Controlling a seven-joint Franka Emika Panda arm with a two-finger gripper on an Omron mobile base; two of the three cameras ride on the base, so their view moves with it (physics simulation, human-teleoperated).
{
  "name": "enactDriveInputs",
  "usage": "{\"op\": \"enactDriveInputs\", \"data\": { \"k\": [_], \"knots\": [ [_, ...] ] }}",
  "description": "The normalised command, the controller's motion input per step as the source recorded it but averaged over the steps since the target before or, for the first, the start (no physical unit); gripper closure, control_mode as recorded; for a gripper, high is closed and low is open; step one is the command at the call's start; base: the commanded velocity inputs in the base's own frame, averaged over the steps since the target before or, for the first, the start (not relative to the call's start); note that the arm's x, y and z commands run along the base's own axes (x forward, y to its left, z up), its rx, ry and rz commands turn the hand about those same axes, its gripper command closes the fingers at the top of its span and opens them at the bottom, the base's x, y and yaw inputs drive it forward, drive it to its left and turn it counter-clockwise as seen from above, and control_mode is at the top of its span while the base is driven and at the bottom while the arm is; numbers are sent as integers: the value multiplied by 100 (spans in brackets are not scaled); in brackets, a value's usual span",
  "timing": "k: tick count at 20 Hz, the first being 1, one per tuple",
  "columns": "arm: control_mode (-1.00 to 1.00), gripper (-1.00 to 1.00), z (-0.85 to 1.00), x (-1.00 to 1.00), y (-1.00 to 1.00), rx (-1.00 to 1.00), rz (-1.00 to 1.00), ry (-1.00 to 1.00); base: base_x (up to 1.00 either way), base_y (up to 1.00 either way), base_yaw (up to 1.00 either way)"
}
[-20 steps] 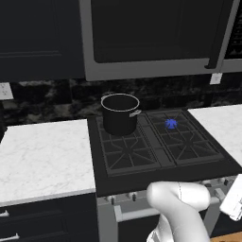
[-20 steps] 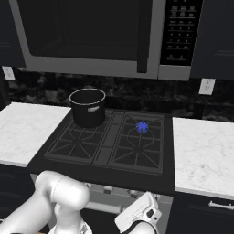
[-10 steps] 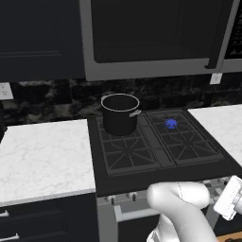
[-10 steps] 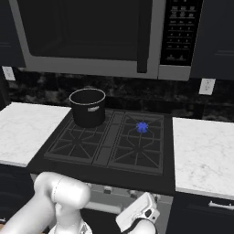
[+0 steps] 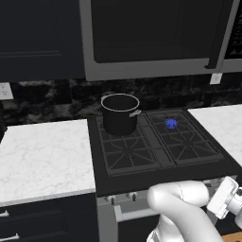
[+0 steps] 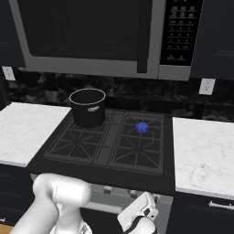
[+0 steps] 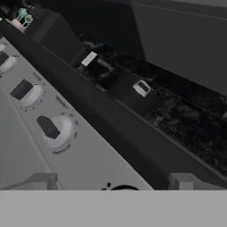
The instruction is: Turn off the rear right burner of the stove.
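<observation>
My claw (image 7: 111,181) sits low against the silver front of the stove (image 5: 160,163), its two tips apart with nothing between them. On that front I count three dark knobs in a row (image 7: 48,128); a fourth is cut off by the frame at the left. The stove carries four grated burners. One of them, the rear right burner (image 5: 171,123), shows a blue flame. One black pot (image 5: 120,113) stands on the rear left burner beside it.

Black stove (image 5: 160,163) w/ cast-iron grates sits btwn two white marble tabletop sections (image 5: 42,160); black pot (image 5: 120,113) stands on far-left grate.
</observation>
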Motion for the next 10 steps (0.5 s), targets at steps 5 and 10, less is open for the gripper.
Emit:
{"op": "enactDriveInputs", "data": {
  "k": [5,10],
  "knots": [
    [-100,-100,-25,31,-30,0,0,0,0,0,0],
    [-100,-100,-23,12,-22,-1,0,1,0,0,0]
  ]
}}
